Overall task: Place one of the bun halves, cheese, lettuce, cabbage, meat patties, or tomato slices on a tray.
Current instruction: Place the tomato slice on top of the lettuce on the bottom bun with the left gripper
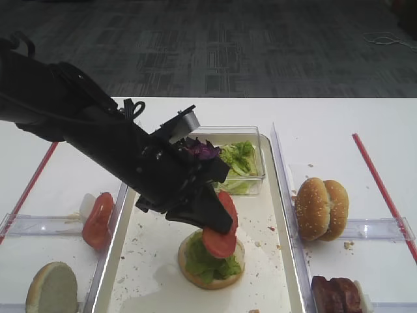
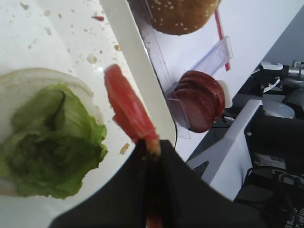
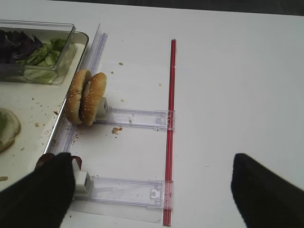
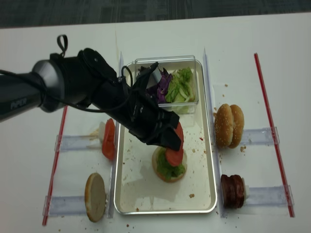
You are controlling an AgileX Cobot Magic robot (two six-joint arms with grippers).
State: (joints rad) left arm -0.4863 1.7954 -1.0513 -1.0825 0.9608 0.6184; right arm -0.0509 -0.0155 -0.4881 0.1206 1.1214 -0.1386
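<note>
Tray: bun with lettuce placed; left gripper pinches tomato above it, unreleased; right gripper's fingers indiscernible.

lab or office: white table, grey carpet tiles.

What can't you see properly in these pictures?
- Right gripper: right wrist view shows only two dark finger shapes at the bottom edge; the rest is cut off.
- Meat patties: first high view's bottom edge cuts them off.
- Bun half on the tray: lettuce, tomato slice and left gripper cover most of it.
</note>
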